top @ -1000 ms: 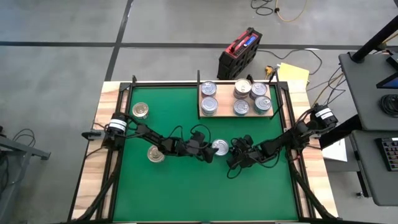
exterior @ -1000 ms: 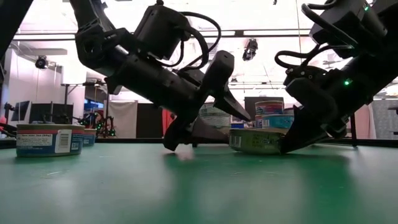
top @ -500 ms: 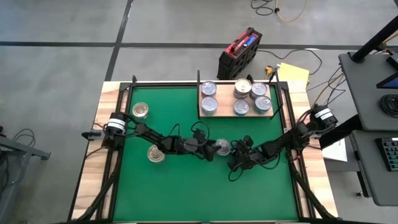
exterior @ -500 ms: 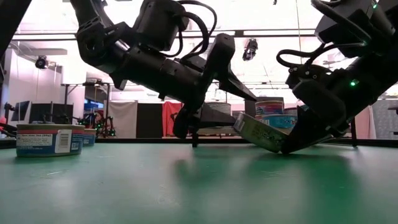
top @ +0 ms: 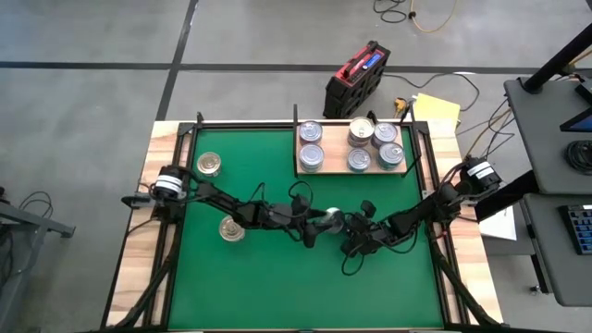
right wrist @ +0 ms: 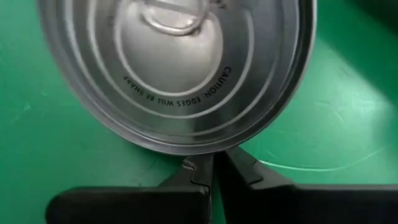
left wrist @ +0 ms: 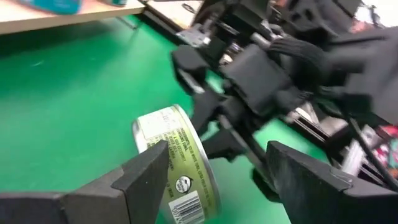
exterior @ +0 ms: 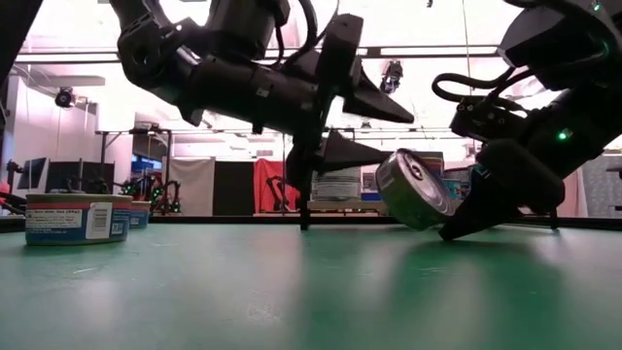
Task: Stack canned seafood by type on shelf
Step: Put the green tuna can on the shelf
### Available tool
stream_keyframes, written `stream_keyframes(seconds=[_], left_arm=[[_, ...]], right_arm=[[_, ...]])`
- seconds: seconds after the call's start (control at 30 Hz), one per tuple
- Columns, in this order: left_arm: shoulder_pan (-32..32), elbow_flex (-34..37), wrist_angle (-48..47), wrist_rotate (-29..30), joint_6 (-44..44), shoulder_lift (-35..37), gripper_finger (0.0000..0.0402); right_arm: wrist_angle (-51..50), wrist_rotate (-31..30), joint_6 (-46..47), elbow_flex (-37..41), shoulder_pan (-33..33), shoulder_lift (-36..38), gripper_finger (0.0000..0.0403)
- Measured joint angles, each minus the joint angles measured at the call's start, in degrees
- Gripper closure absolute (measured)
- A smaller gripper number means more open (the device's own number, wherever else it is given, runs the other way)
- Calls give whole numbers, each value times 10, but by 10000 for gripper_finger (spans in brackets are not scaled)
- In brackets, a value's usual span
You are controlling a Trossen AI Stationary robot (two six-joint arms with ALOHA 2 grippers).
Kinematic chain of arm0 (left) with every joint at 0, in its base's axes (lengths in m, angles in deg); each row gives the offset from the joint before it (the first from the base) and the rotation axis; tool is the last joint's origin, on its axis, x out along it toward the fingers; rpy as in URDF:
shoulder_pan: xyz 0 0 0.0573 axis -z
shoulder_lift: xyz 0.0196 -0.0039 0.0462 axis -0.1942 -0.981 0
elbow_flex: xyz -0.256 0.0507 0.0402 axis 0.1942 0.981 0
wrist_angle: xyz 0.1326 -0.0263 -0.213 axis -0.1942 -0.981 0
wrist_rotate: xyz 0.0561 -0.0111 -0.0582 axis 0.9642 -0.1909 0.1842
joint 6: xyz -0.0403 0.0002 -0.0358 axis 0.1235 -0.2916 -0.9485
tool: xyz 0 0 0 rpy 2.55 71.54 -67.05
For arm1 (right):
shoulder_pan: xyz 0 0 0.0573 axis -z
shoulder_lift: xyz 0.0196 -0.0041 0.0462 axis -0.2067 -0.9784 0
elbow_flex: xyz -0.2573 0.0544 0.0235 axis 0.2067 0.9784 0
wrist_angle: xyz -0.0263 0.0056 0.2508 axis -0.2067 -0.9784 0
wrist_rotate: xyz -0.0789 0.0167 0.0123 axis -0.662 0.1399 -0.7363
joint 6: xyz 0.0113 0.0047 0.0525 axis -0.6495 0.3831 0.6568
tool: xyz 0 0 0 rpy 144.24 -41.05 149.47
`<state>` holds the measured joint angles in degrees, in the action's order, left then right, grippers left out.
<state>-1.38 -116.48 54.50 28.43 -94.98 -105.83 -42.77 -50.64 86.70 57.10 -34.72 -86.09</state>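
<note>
The left pincer (exterior: 335,122), fingers spread wide, reaches toward a tipped tin (exterior: 416,189) mid-surface, propped on its edge by the closed right pincer (exterior: 457,228); rigid, smooth and probably slippery, it seems best gripped across its sides.

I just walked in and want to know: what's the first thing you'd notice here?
A tipped can stands on edge mid-mat, propped by the shut right gripper, with the open left gripper beside it. At the mat's far edge, a wooden shelf holds more cans.
</note>
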Motion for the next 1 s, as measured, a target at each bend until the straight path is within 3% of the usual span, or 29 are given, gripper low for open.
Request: stream_keyframes(seconds=[0.4,0.87,1.0], left_arm=[[4,2,-22,-99,71,7,148],[1,3,-39,-95,40,7,170],[1,3,-40,-64,19,8,163]], right_arm=[[0,-24,-137,-3,3,0,394],[-17,3,-155,-9,2,0,379],[-21,5,-156,-9,1,1,380]])
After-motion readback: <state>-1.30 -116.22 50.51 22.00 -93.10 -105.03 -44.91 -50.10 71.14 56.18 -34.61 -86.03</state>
